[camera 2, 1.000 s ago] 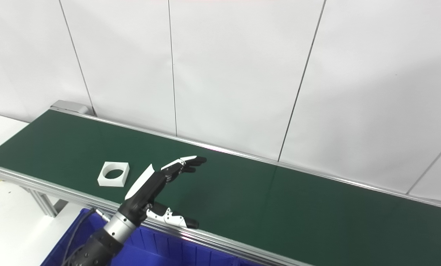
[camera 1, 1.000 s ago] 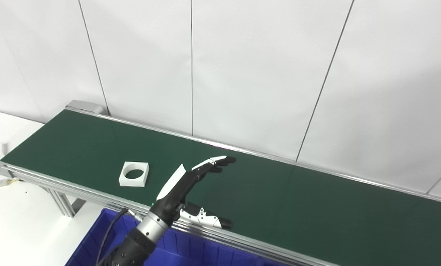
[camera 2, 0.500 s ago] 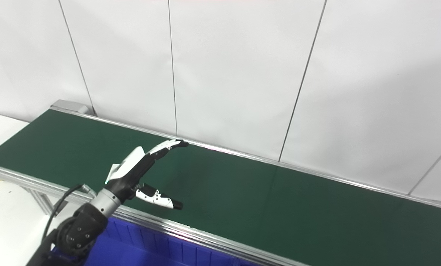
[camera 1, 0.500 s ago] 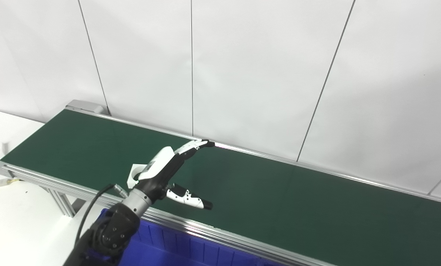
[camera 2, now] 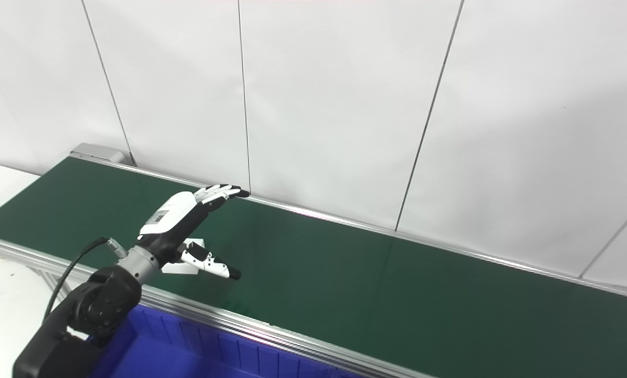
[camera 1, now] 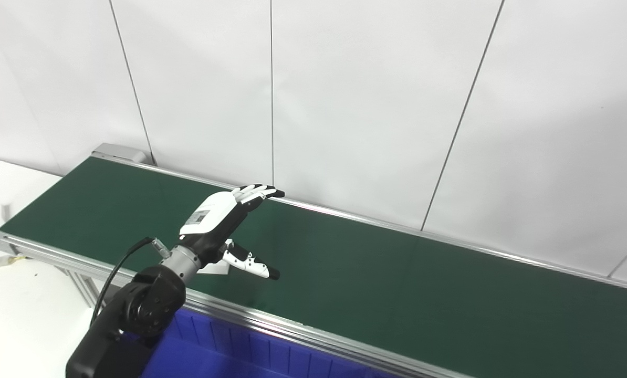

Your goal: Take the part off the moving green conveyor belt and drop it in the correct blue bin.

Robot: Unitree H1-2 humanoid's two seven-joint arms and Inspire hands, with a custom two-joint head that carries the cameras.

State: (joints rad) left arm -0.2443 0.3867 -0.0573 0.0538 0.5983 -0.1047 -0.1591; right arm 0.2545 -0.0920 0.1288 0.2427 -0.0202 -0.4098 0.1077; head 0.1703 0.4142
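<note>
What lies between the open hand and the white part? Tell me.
Nothing shows there. The left hand hovers open over the part on the belt, palm down, hiding most of it. The right eye view shows this best; contact cannot be judged.

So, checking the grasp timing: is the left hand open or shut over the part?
Open. The left hand has its fingers extended and thumb spread above the white part, which lies on the belt, mostly hidden.

Belt right of my left hand is bare green, free to sweep. White wall stands right behind the far rail, blocks any reach past it. Part sits under my palm, mostly hidden. Blue bin open below the near rail, my forearm over its left end.
</note>
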